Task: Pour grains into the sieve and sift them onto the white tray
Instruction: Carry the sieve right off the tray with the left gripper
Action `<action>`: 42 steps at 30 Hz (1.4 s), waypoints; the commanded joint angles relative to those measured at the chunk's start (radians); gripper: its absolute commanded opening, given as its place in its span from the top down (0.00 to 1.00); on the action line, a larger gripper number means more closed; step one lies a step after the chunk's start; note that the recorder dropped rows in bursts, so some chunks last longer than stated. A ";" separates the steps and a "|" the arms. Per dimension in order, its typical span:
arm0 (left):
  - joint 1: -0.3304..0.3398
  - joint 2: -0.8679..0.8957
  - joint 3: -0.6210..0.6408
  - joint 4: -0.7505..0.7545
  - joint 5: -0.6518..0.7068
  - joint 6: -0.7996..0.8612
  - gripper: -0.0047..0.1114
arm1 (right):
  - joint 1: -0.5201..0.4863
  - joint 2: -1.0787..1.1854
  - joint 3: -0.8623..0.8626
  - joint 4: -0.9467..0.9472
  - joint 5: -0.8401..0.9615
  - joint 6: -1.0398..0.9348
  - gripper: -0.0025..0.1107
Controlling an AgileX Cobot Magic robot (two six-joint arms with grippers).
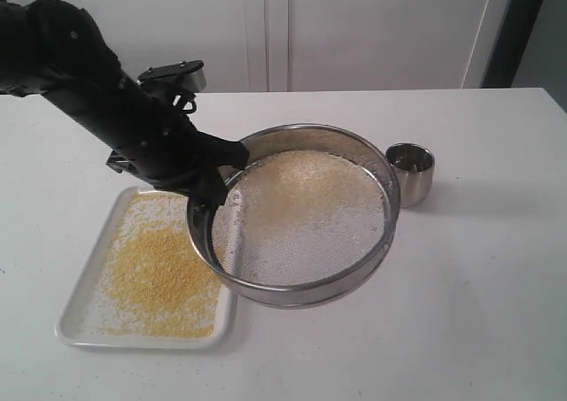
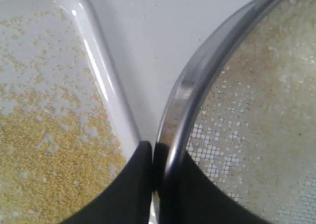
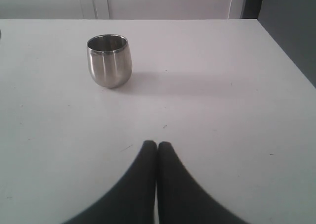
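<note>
left tool (image 2: 155, 157): clamped across the sieve (image 2: 197, 70) rim, one side inside, one outside | sieve: tilted, pale grains (image 1: 306, 188) on its mesh | white tray (image 1: 84, 277): just beside the left tool's outer side, yellow grains spread on it | right tool (image 3: 157, 147): pressed together, holding nothing, over desk (image 3: 237, 135); steel cup (image 3: 109, 60) ahead, well apart

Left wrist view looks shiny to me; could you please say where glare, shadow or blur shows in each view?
Left wrist view: glare streaks the rims of the tray and sieve; the left gripper looks soft. Right wrist view: the cup throws a soft shadow across the table; the right gripper is blurred. Exterior view: even light, slightly soft focus.
</note>
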 commanded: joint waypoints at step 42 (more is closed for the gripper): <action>-0.364 0.616 -0.795 0.355 0.295 -0.467 0.96 | -0.007 -0.006 0.006 -0.004 -0.014 0.030 0.98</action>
